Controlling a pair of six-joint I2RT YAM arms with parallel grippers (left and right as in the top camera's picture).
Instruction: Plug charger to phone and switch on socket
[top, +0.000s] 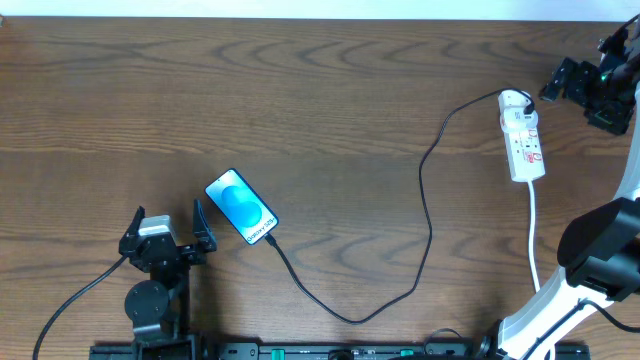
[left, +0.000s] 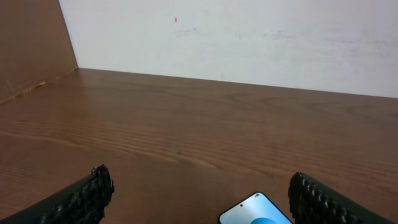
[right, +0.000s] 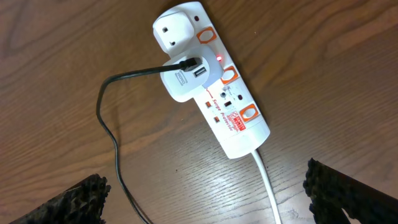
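Up at the far right of the table (top: 320, 90), the right gripper (right: 205, 183) hangs near the socket (right: 233, 118), its fingers (right: 81, 199) spread wide with nothing between them. Look at the wrist view: the white strip lies at a slant on the wood, a small red light (right: 219, 58) glows beside one of its orange switches, and a white adapter (right: 183, 81) sits plugged into it. The charger (right: 100, 112) goes into that adapter's side, and from there the thin black cable swings down the table, loops near the front edge and climbs back left to the phone (top: 241, 207). Its tip meets the phone's lower end; whether it is fully seated, I cannot tell from above. The phone lies flat at a slant, blue screen up, left of centre. Just beside it, at the front left, the left gripper (top: 168, 230) is wide open too and holds nothing, with a corner of the phone peeking between its fingertips. A white cord (right: 266, 183) trails from the socket's near end
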